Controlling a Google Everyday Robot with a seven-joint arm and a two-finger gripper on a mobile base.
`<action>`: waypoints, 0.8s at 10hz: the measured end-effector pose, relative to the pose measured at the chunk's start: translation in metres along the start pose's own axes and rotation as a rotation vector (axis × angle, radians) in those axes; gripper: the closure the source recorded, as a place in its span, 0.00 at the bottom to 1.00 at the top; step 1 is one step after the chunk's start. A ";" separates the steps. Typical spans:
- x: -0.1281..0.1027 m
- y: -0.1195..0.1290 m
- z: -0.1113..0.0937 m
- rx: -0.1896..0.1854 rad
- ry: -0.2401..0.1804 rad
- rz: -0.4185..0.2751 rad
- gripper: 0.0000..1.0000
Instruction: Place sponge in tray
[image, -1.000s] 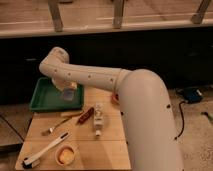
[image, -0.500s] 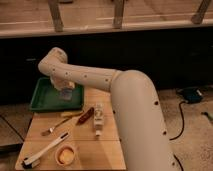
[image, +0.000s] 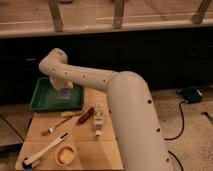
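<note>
The green tray (image: 44, 100) sits at the back left of the wooden table. My white arm reaches over it from the right, and my gripper (image: 64, 91) hangs just above the tray's middle. A small blue-grey sponge (image: 65, 93) shows at the gripper's tip, low over the tray floor. I cannot tell whether it is still held or rests on the tray.
On the wooden table (image: 107, 150) in front of the tray lie a fork (image: 60, 124), a reddish-brown utensil (image: 86, 116), a white bottle-like box (image: 98, 118), a white brush (image: 46, 149) and a small orange bowl (image: 66, 155). A dark counter wall stands behind.
The arm has swung slightly left, keeping the gripper and sponge near the tray's middle and at about the same height.
</note>
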 end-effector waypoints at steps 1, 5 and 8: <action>0.001 0.000 0.002 0.005 -0.002 0.000 0.92; 0.006 -0.010 0.011 0.031 -0.015 -0.030 0.84; 0.009 -0.010 0.017 0.049 -0.025 -0.035 0.67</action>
